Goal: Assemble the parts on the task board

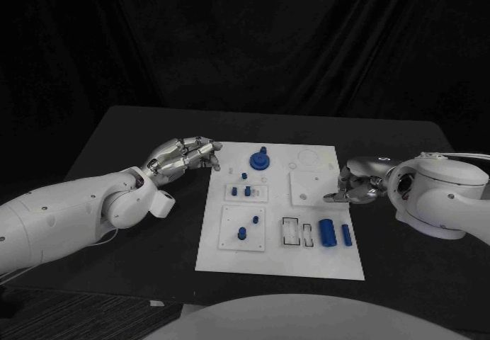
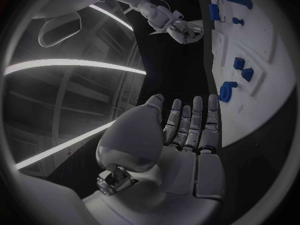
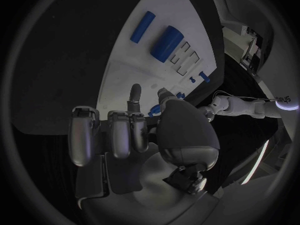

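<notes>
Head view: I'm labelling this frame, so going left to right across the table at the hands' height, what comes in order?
Left hand → round blue part on the task board → right hand.

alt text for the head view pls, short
A white rectangular task board lies mid-table on a black table, carrying small blue parts: a round knobbed piece at the far end and two blue cylinders near the right edge. The silver left hand hovers at the board's far-left corner holding nothing; the silver right hand sits at its right edge, fingers curled.
</notes>
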`<state>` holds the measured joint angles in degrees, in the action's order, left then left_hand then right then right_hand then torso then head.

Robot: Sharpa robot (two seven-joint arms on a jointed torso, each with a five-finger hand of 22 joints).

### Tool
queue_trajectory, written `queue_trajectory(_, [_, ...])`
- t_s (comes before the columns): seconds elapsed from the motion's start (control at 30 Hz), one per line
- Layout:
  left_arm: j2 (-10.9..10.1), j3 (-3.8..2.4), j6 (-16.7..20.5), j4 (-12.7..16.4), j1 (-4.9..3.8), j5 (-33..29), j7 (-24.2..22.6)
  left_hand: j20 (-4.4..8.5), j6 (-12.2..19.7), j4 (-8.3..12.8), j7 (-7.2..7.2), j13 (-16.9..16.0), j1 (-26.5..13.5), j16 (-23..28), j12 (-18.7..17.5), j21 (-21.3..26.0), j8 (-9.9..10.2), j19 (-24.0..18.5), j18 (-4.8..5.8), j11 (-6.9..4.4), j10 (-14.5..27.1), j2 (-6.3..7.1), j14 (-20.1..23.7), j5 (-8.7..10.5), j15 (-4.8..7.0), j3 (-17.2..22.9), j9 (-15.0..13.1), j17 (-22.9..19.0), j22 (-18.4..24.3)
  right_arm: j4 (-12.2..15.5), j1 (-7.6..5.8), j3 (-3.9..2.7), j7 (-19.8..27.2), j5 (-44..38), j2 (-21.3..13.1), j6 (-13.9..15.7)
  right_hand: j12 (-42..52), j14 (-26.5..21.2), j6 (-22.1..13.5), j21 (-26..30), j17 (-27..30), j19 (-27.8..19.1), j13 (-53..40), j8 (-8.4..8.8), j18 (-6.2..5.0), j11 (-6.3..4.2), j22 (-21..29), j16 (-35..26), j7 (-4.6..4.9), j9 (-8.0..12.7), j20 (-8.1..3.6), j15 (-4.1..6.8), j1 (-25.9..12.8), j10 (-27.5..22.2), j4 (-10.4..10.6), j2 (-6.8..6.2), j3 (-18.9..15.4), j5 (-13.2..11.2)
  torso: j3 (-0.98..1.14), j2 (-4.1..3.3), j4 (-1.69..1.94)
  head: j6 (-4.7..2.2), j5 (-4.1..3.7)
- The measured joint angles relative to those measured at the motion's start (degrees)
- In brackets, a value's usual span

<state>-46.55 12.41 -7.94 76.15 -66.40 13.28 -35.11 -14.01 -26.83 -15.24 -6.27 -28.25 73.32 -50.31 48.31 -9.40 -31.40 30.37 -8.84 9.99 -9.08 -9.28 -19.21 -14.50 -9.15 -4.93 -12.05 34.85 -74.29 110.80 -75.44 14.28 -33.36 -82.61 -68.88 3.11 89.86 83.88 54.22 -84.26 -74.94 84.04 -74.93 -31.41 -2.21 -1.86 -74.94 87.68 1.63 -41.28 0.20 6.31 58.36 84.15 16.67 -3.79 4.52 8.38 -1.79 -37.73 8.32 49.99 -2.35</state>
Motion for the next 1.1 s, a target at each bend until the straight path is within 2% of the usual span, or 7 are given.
queue_trajectory(0.07, [-0.34,0.0,0.52,0.46,0.0,0.0,-0.78,0.68,0.33,-1.21,0.67,1.96,-2.74,6.88,-0.9,3.84,2.98,-3.82,0.0,0.56,1.27,-0.96,4.68,4.59,0.09,-4.12,0.38,-3.01,2.49,0.0,0.12,-0.01,-0.45,0.07,-0.06,-0.38,0.0,0.0,0.0,0.0,0.0,0.0,0.0,0.0,0.0,0.0,0.0,0.0,0.0,-0.21,0.0,0.0,0.0,0.0,0.0,0.0,0.0,0.0,-0.01,0.01,0.0,0.0,-0.05])
queue_trajectory(0.2, [-1.22,0.0,1.64,1.45,0.0,0.0,-1.88,2.63,0.14,-1.44,1.42,13.4,-3.56,30.51,-8.36,5.78,13.11,-17.52,0.95,-0.82,3.57,-2.69,9.61,6.97,1.41,-9.94,3.07,-18.67,19.4,0.0,0.39,-0.02,-1.14,0.2,-0.18,-0.87,0.0,0.12,0.0,0.0,0.0,0.0,0.0,0.0,-0.01,-0.2,0.0,0.0,0.0,-0.54,0.0,0.12,-0.35,-0.2,-0.16,0.35,0.16,0.0,-0.04,0.02,0.02,0.0,-0.19])
queue_trajectory(0.33, [-2.0,0.0,2.5,2.23,0.0,-0.01,-2.61,2.92,3.63,-1.45,0.83,24.9,-3.23,48.18,-28.61,6.64,20.52,-25.3,0.87,-3.99,7.57,-3.24,17.46,7.58,2.82,-12.13,5.99,-32.37,41.85,0.1,0.8,-0.02,-1.54,0.46,-0.12,-0.99,0.0,0.2,0.0,0.0,0.01,-0.2,0.01,0.0,-0.01,-0.2,0.01,0.0,0.0,-0.73,-0.19,0.2,-0.69,-0.2,-0.01,0.69,0.32,0.41,-0.04,0.02,0.03,0.0,-0.3])
queue_trajectory(0.43, [-2.31,-0.01,2.85,2.53,0.0,-0.02,-2.9,1.88,2.7,-1.44,0.34,26.28,-2.77,49.54,-31.98,6.87,21.45,-26.68,-0.04,-4.85,7.84,-3.7,18.08,7.22,2.69,-12.13,6.2,-33.73,46.55,0.18,0.94,-0.01,-1.73,0.63,0.1,-0.98,0.0,0.21,0.0,0.0,0.01,-0.2,0.01,0.8,-0.02,-0.2,0.01,0.0,0.0,-0.6,-0.19,0.2,-0.93,-0.2,-0.16,0.93,0.48,0.69,-0.02,0.02,0.03,0.0,-0.34])
queue_trajectory(0.7, [-2.37,0.0,3.03,2.63,0.01,-0.02,-3.3,0.34,0.75,-1.44,0.05,26.47,-1.59,49.75,-33.49,6.87,21.49,-26.74,-0.94,-4.89,7.88,-4.87,18.11,4.18,2.01,-12.13,6.04,-34.17,48.3,0.59,1.07,-0.01,-2.15,0.97,1.19,-0.8,0.0,0.2,0.0,-0.23,0.01,-0.2,0.01,1.97,-0.02,-0.2,0.01,0.0,0.0,-0.09,-0.19,0.2,-1.12,-0.2,-0.16,1.12,0.47,0.69,-0.02,0.0,0.02,0.0,-0.81])
queue_trajectory(0.87, [-2.28,0.0,3.03,2.58,0.01,-0.02,-3.41,0.08,3.61,-1.44,2.48,26.9,-1.15,50.1,-37.96,6.87,23.88,-26.62,-0.93,-7.42,8.77,-4.87,18.88,3.29,1.25,-12.13,7.01,-34.72,49.69,1.04,1.26,-0.03,-2.55,1.08,1.43,-0.76,0.0,0.2,2.19,-0.77,0.01,-0.2,0.02,4.31,-0.02,-0.2,0.02,0.0,-0.29,0.47,-0.19,0.2,-4.09,-0.2,0.01,2.7,0.3,0.39,-0.03,-0.03,0.02,0.0,-1.14])
queue_trajectory(1.1, [-2.38,0.0,2.95,2.59,0.01,-0.03,-3.46,-1.04,-0.35,-0.56,1.05,26.9,3.35,50.11,-37.96,6.87,23.1,-26.11,-0.93,-6.75,8.33,-5.06,18.77,-3.78,0.73,-10.27,6.31,-34.74,50.96,3.1,1.99,-0.03,-3.94,1.15,0.77,-1.0,0.0,0.21,2.18,-0.78,0.01,-0.2,0.02,6.14,-0.02,-0.2,0.02,0.0,-0.3,0.63,-0.19,0.2,-5.59,-0.2,0.0,2.72,-0.18,-0.44,-0.04,-0.04,0.09,0.0,-1.16])
